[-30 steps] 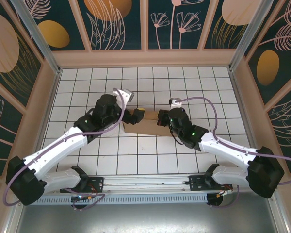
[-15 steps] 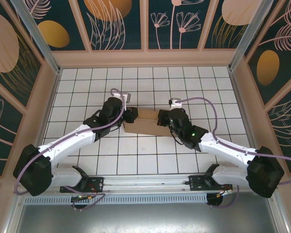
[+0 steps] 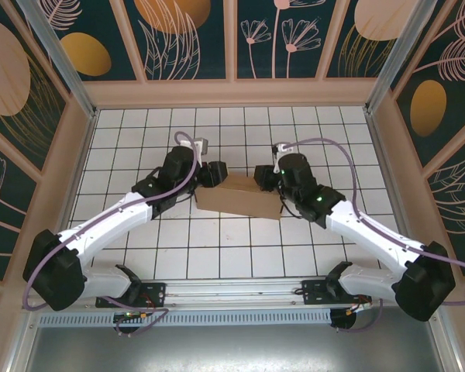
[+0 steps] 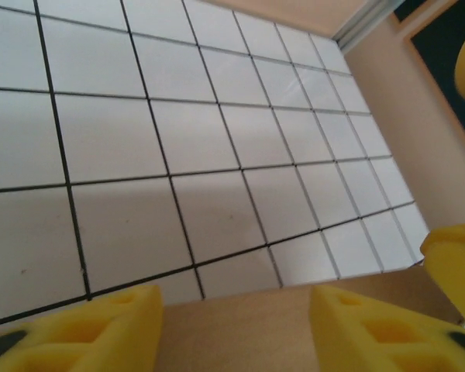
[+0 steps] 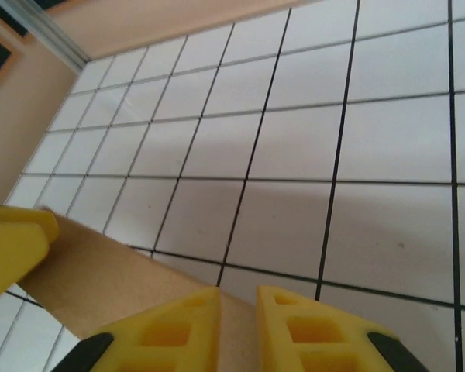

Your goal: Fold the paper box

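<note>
The left gripper [image 4: 234,311], with blocky yellow foam-like fingers [image 4: 101,329], stands spread. A strip of the plain brown corrugated cardboard paper box [image 3: 240,198] shows in the wide gap between them, so it straddles the board's edge rather than pinching it. The right gripper [image 5: 238,306] has its matching yellow fingers [image 5: 310,325] drawn to a narrow slit with cardboard just behind. Whether they nip the board or merely rest against it I cannot tell. From above, the box lies near the middle of the white, black-gridded tile table [image 3: 217,242]. It sits between the two grippers, the left at its left end and the right at its right end. It already stands with its panels up. The step in hand looks like working both grippers at opposite ends to fold the top flaps down. To do it well, I judge one side should anchor the board firmly while the other closes squarely across a flap, close to the crease, and swings it down along that line. Pressure should be modest, since corrugated board dents and kinks off the crease when squeezed hard. The smooth tiles would also let the piece skate if it were pushed sideways. No brand, label or lettering can be read on the cardboard, the fingers or the tiles.
</note>
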Controlling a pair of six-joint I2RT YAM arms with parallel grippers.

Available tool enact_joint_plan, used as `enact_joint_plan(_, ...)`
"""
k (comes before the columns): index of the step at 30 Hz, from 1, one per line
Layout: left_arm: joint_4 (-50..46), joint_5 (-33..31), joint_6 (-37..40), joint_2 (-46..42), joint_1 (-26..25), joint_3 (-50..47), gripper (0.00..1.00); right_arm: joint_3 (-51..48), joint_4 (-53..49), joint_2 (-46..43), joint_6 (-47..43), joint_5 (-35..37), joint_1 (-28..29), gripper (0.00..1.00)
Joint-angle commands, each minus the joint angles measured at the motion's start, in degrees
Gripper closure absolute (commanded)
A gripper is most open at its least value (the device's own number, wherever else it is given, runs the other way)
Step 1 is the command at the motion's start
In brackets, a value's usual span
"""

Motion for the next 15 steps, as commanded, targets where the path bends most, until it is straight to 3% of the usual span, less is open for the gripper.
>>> enact_joint_plan(1, -1.9, -1.0, 3.6, 0.3, 0.2, 5.4, 0.36, 4.1, -4.2, -0.7, -3.9, -4.9, -2.0, 0.74)
enact_joint_plan(3, -1.8, -1.0, 5.8, -0.7, 0.1, 7.1, 0.28, 6.0, -5.6, -1.1, -5.1, -5.6, -3.1, 0.72)
enact_joint_plan(7, -1.8, -2.0, 13.0, -3.7, 0.2, 8.1, 0.23, 8.4, -8.4, -3.2, -10.1, -7.4, -4.6, 0.66)
enact_joint_plan(9, -1.3, -2.2, 18.6, -6.2, 0.2, 7.2, 0.21, 10.4, -11.1, -4.1, -12.6, -6.9, -5.1, 0.59)
enact_joint_plan(15, -2.2, -6.3, 42.3, -11.5, 0.2, 3.5, 0.24, 13.5, -16.0, -3.8, -26.6, -7.5, -5.7, 0.65)
